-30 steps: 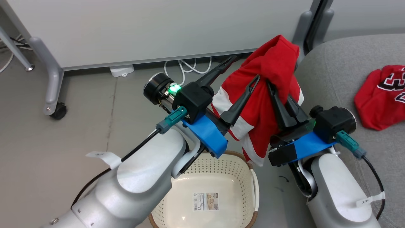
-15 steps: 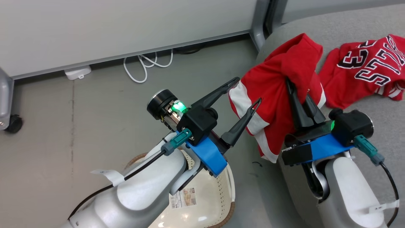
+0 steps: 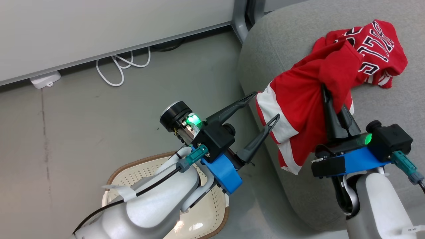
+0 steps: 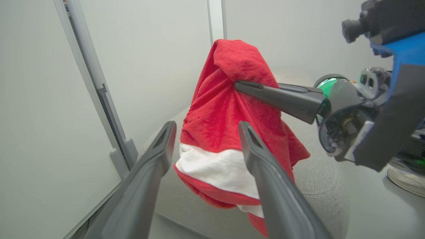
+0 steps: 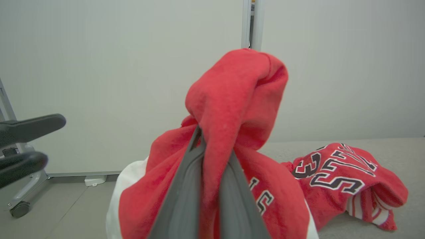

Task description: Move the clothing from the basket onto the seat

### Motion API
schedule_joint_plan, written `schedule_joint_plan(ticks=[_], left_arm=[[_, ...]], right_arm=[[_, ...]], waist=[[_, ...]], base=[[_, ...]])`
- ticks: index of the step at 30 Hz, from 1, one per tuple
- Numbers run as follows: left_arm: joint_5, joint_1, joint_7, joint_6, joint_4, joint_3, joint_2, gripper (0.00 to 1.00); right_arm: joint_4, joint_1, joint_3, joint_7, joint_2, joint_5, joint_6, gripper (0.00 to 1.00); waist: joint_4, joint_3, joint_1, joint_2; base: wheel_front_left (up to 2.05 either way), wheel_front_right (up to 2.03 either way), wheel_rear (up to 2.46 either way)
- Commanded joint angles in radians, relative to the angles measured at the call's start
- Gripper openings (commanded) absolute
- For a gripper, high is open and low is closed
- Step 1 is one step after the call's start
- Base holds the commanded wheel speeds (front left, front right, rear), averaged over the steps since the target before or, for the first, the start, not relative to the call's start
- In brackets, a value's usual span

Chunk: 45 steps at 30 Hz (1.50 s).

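Observation:
My right gripper point(image 3: 323, 87) is shut on a red jersey point(image 3: 300, 96) with white trim, which hangs draped over its fingers point(image 5: 186, 192) above the grey seat's point(image 3: 282, 43) left edge. A second red jersey point(image 3: 375, 49) with black-and-white lettering lies crumpled on the seat behind it, also visible in the right wrist view point(image 5: 345, 176). My left gripper point(image 3: 265, 107) is open and holds nothing, left of the hanging jersey point(image 4: 225, 132), fingers point(image 4: 156, 159) apart. The cream basket point(image 3: 139, 169) with its brown rim sits on the floor at the bottom, largely hidden by my left forearm.
A white panel wall point(image 3: 99, 30) on grey legs runs along the back. A white power adapter point(image 3: 44, 79) and coiled white cable point(image 3: 119, 68) lie on the grey floor beneath it. A person's shoe point(image 4: 406, 179) shows at the right of the left wrist view.
The head camera has turned right, so the seat now takes up more of the picture. My right gripper has carried the hanging jersey over the seat, close to the lying jersey. The left gripper stays open.

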Motion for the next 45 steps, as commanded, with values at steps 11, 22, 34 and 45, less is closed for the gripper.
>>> schedule_joint_plan(ticks=[11, 22, 34, 45], left_arm=[[0.01, 0.006, 0.006, 0.003, -0.01, -0.028, -0.001, 1.0], [0.007, 0.003, -0.003, 0.006, -0.004, -0.036, 0.006, 1.0], [0.016, -0.06, 0.005, 0.024, -0.025, 0.0, 0.047, 1.0], [0.042, -0.142, 0.03, 0.031, -0.071, 0.021, 0.099, 1.0]], right_arm=[[-0.033, 0.053, -0.062, -0.001, 0.0, 0.004, 0.001, 0.0], [-0.086, 0.064, -0.107, -0.001, 0.0, -0.006, 0.001, 0.0], [-0.202, -0.162, -0.175, 0.0, -0.001, -0.062, 0.001, 0.0], [-0.152, -0.484, -0.346, -0.001, -0.123, -0.068, 0.001, 0.0]], waist=[[-0.065, 0.019, 0.0, 0.0], [-0.082, 0.033, 0.0, 0.0], [-0.058, 0.158, 0.0, 0.0], [-0.028, 0.358, 0.0, 0.0]], base=[[0.0, 0.0, 0.0], [0.0, 0.0, 0.0], [0.0, 0.0, 0.0], [0.0, 0.0, 0.0]])
